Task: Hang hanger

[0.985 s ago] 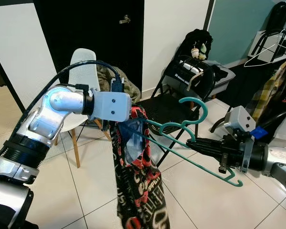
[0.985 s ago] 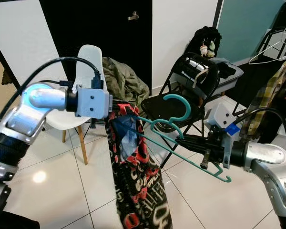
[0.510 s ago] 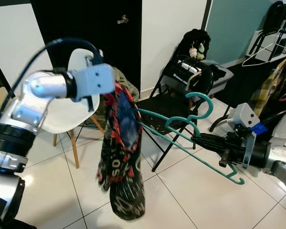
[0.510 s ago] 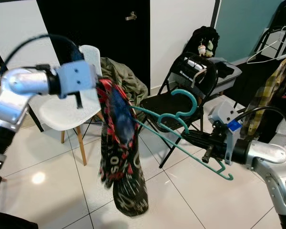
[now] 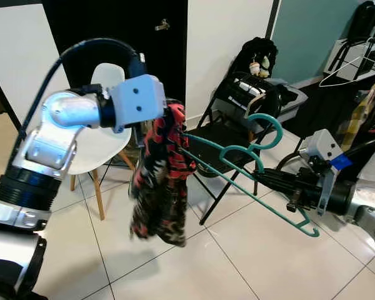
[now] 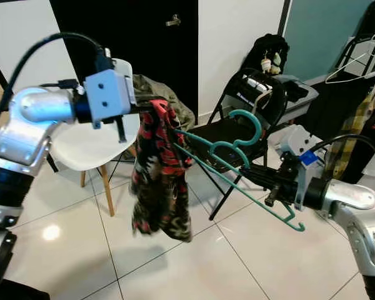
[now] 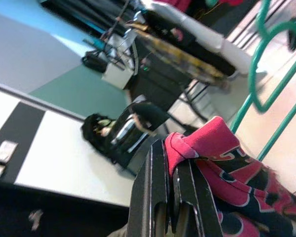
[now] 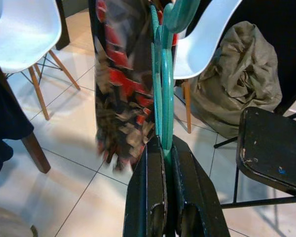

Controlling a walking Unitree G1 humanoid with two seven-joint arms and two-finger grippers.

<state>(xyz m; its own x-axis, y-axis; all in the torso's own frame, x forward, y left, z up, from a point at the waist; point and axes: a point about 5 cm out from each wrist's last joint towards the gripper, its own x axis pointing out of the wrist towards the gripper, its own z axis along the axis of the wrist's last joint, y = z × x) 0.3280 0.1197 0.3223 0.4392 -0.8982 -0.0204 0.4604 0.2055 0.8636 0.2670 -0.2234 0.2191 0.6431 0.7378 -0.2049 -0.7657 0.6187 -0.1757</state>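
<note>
Left gripper [image 7: 173,170] pinches red patterned garment [image 5: 162,181], draped beside my fingers | right gripper [image 8: 164,163] clamps teal hanger [image 5: 250,164], one arm inside fabric | dressing partial, hanging undone.

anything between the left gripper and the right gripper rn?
Yes. The teal hanger spans the gap: right gripper holds it, its far arm poking into the red-and-black garment hanging from the left gripper. Clearest in both eye views.

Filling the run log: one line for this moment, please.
left gripper: shut on garment | right gripper: shut on hanger | hanger end inside garment
</note>
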